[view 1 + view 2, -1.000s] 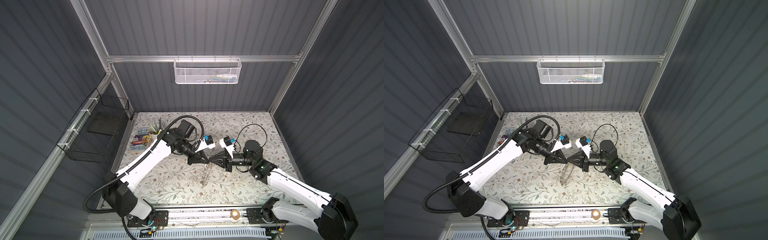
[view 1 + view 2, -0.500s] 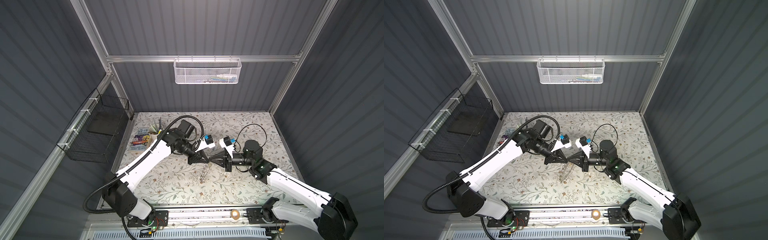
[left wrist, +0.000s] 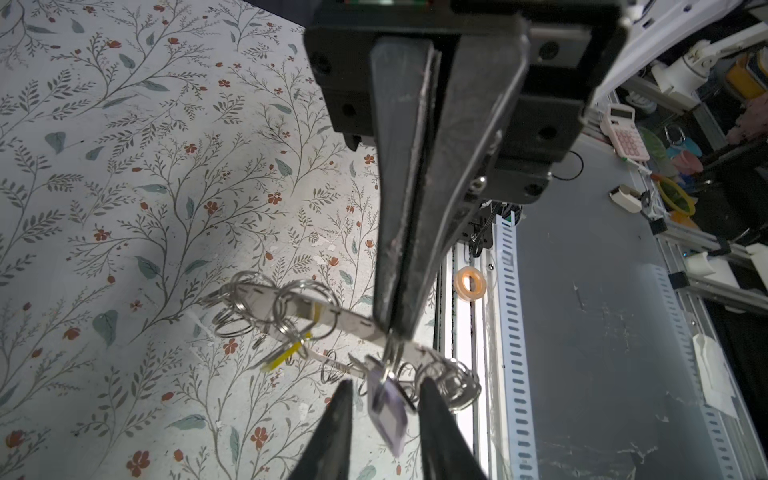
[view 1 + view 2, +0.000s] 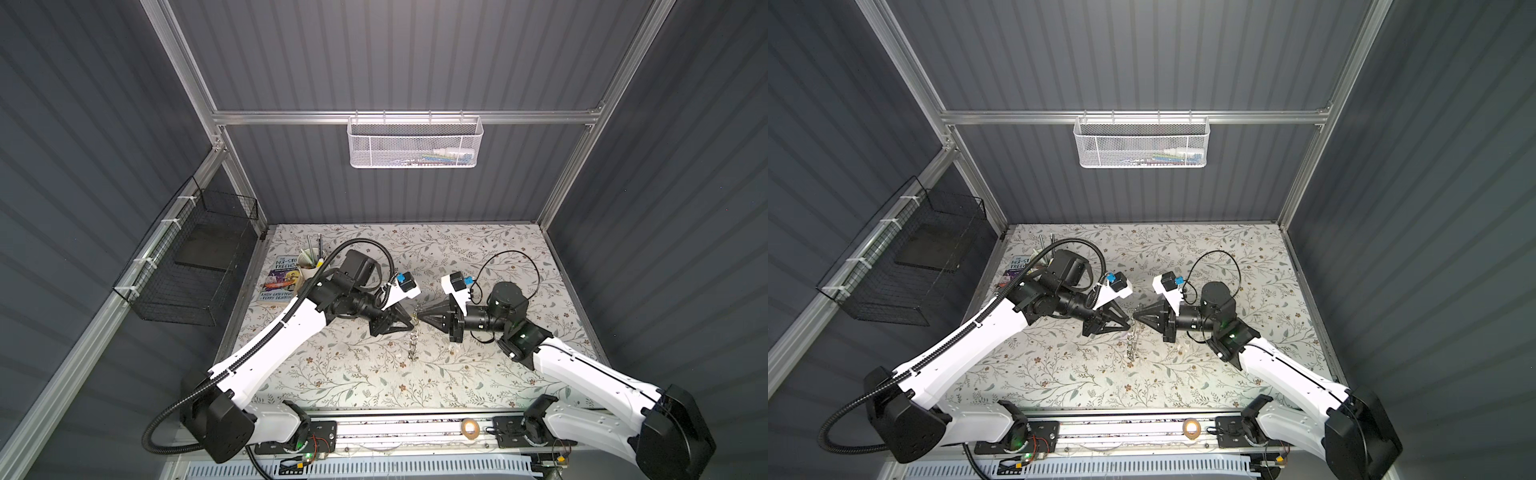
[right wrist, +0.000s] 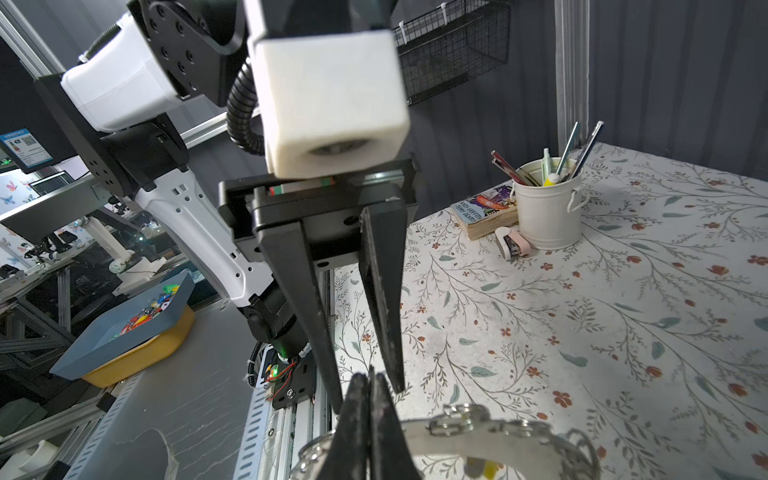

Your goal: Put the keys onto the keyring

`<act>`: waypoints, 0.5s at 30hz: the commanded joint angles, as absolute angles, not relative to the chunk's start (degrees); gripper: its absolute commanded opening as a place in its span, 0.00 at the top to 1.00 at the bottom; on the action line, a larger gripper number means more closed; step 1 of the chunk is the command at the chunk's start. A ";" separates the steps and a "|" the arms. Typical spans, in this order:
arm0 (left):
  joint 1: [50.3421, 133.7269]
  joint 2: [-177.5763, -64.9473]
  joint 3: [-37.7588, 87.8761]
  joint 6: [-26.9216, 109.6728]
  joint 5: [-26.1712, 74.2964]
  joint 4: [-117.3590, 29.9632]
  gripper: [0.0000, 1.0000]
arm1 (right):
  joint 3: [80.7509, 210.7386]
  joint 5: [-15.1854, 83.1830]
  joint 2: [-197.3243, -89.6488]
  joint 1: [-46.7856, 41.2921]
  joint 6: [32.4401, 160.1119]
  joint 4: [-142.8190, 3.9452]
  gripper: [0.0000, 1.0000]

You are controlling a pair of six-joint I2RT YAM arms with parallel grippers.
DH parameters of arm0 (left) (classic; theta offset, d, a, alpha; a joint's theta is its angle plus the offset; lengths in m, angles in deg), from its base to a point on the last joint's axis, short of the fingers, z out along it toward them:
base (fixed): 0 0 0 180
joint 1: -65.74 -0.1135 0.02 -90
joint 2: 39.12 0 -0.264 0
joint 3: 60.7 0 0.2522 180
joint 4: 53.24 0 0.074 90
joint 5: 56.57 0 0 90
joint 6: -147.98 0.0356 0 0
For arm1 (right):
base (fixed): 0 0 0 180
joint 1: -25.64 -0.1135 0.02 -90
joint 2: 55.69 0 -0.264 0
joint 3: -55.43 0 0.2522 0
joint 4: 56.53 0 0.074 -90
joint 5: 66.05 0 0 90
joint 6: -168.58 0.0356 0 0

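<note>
We count one keyring (image 3: pixel 345 322), two keys. Right hand (image 3: pixel 392 328) pinches the keyring's rim; lilac-tagged key (image 3: pixel 390 415) dangles there within narrowly parted left hand (image 3: pixel 384 384); yellow-tagged key (image 3: pixel 286 353) further along.

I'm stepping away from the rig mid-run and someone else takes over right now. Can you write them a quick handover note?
Grippers: the right gripper is shut on the rim of the keyring, holding it on edge. The left gripper is open, its jaws either side of the lilac-tagged key without gripping it.
Things: the yellow-tagged key hangs from the keyring further along.
Done: both keys appear to hang from rim loops, though the lilac one's link is hard to confirm.
Left: check that link, draw the left gripper back, and probably set the keyring down.
</note>
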State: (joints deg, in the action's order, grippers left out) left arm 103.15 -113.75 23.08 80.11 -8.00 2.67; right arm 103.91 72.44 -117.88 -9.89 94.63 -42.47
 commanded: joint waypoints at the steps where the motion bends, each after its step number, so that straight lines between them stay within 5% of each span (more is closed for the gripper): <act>1: 101.54 -109.66 19.12 73.58 -9.28 -4.95 0.64 | 102.55 73.59 -116.90 -9.95 96.06 -35.93 1.00; 15: 99.76 -103.66 4.67 58.60 -19.92 -29.48 0.53 | 100.56 78.28 -118.92 -9.63 100.23 -24.41 1.00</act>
State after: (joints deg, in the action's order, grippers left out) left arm 99.87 -104.15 6.20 62.58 -15.82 -22.46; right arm 101.00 76.33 -118.34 -9.87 98.65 -30.10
